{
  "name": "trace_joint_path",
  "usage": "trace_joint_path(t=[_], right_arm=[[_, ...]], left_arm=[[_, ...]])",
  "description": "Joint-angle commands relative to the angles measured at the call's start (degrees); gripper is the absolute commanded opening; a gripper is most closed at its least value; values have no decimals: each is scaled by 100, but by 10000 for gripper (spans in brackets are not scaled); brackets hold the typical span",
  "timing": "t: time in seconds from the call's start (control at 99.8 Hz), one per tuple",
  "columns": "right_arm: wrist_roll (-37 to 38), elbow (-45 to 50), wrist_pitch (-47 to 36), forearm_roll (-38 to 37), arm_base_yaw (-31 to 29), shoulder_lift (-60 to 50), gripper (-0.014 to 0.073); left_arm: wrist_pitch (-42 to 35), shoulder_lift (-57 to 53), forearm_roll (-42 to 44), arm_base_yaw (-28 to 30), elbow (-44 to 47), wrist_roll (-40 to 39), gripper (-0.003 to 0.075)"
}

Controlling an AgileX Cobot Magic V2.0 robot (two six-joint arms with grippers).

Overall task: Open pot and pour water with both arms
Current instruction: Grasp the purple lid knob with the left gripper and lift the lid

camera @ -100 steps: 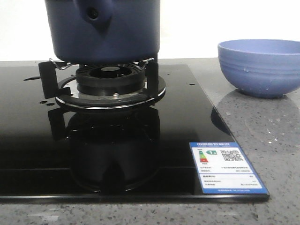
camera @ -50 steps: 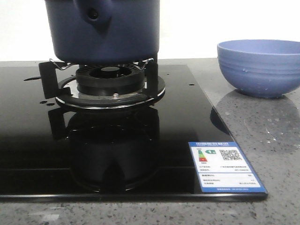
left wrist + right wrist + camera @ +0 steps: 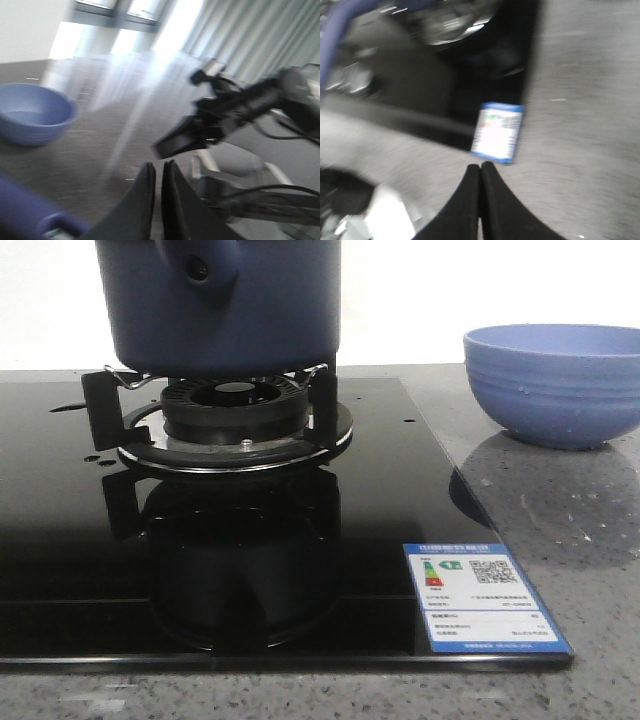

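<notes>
front view shows the pot sitting on the burner stand at the left of the black glass hob, its top cut off by the frame edge and its pierced side lug turned toward the camera; a few small drops of water glisten on the glass just left of the burner, and the lighter blue bowl stands well apart on the grey speckled counter to the right, while an energy label is stuck on the hob's near right corner; neither arm appears in this view; the left wrist view is blurred, with the left gripper held in the air, its fingers nearly together with only a thin slit between them and nothing held, the bowl off to one side; the right wrist view is also blurred, with the right gripper closed, tips touching, empty, above the counter near the label
</notes>
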Motion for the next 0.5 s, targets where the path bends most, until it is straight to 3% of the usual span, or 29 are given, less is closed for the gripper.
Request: trace_joint_path(t=[0.0, 0.241, 0.311, 0.361, 0.431, 0.491], right_arm=[[-776, -199, -137, 982, -47, 114, -64], [-1685, -199, -700, 1093, -47, 79, -59], [-1725, -199, -894, 1098, -47, 41, -50], [-1725, -208, -1037, 1113, -47, 26, -11], [-1725, -208, -1202, 1122, -47, 17, 89], [-1725, -208, -1321, 1122, -47, 17, 207]], left_arm=[[663, 350, -754, -51, -332, 391, -20], [359, 627, -728, -51, -696, 1760, 14], [68, 627, -514, -51, -829, 1787, 117], [-154, 627, -307, -51, -899, 1787, 241], [-551, 627, -117, -51, -936, 1787, 403], [-968, 650, -92, -51, -936, 1787, 486]])
